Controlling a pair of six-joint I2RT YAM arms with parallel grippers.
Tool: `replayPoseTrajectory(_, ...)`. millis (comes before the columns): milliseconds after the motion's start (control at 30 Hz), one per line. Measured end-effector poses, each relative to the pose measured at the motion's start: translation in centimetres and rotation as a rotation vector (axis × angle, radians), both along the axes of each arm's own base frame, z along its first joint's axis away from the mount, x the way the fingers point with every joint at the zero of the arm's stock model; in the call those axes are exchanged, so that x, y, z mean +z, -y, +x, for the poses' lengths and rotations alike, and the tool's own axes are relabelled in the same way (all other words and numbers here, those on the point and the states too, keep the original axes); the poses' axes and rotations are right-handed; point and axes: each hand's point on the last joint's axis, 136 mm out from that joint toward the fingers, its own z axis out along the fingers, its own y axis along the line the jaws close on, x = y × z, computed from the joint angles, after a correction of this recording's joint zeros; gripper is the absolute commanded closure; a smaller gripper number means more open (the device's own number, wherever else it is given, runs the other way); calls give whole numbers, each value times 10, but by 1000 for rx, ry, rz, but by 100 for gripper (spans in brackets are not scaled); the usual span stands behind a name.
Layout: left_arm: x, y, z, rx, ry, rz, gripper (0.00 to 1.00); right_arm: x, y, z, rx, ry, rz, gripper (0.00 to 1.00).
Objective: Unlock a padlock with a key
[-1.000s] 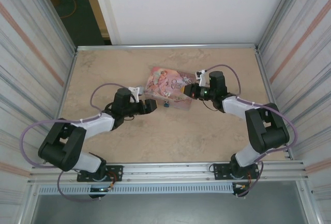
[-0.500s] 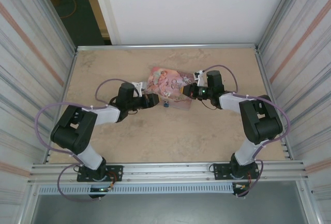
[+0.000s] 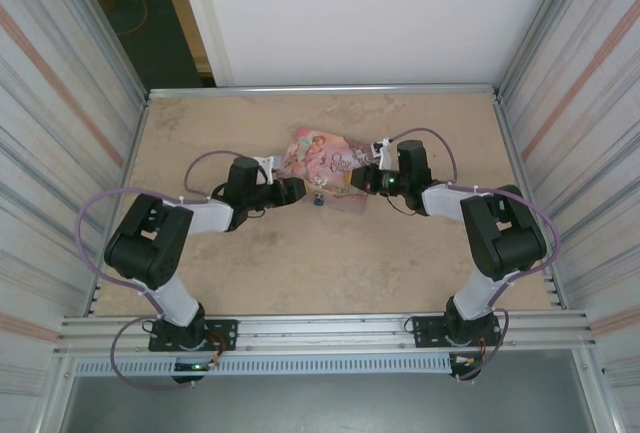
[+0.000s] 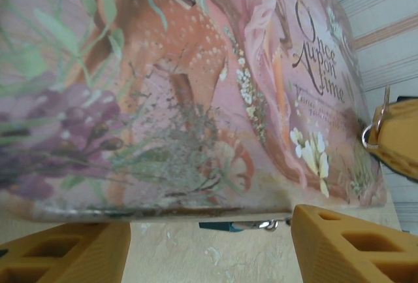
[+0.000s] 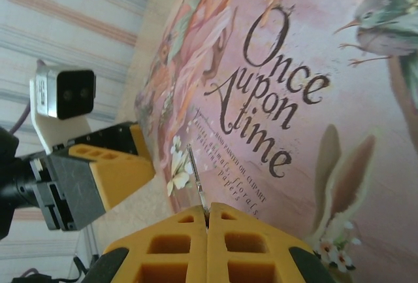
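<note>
**Setting.** Beige marbled bench (image 3: 300,273), striped walls on both sides, plain white wall (image 3: 380,13) at the rear. 2 arms reach inward from the near rail.

**Item 1, padlock** (image 3: 320,199). Tiny, blue-bodied, with a silvery shackle. It lies on the bench just beside the near edge of the tin box, between the 2 claws. From the left wrist it shows as a low blue sliver tucked under the box's edge.

**Item 2, key** (image 5: 198,182). A thin metal blade seen edge-on, tip pointing out over the box lid, well apart from the padlock.

**Item 3, right claw** (image 3: 358,181). Fingers pressed together, pinching the key at its head. It hangs over the right end of the box.

**Item 4, left claw** (image 3: 298,191). Fingers spread, nothing between them. It hovers low over the bench, facing the padlock, just beside the box's left near side.

**Item 5, tin box** (image 3: 325,158). Pink, illustrated, lettered "Once upon a time".

**Step in hand (judgement).** Approach: the key is held but not yet at the lock.

**Next move calls for.** The left claw closing on the padlock to steady it, then the right claw lowering the key tip to the keyhole, which cannot be made out.

**In the way.** The box lid lies between key and padlock. The padlock is far smaller than either finger and partly hidden under the box's edge.
</note>
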Motion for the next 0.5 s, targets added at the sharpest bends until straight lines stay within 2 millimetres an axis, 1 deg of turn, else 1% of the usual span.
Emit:
replayPoseTrajectory(167, 2, -6, 5, 10, 13, 6, 33, 1, -13, -12, 36, 1, -3, 100)
replayPoseTrajectory(267, 7, -7, 4, 6, 28, 11, 33, 1, -16, -14, 39, 0, -6, 100)
replayPoseTrajectory(367, 18, -9, -1, -1, 65, 14, 33, 2, -16, -13, 38, -8, -11, 100)
replayPoseTrajectory(500, 28, -15, -12, -10, 110, 26, 32, 4, -18, -12, 40, -27, -20, 100)
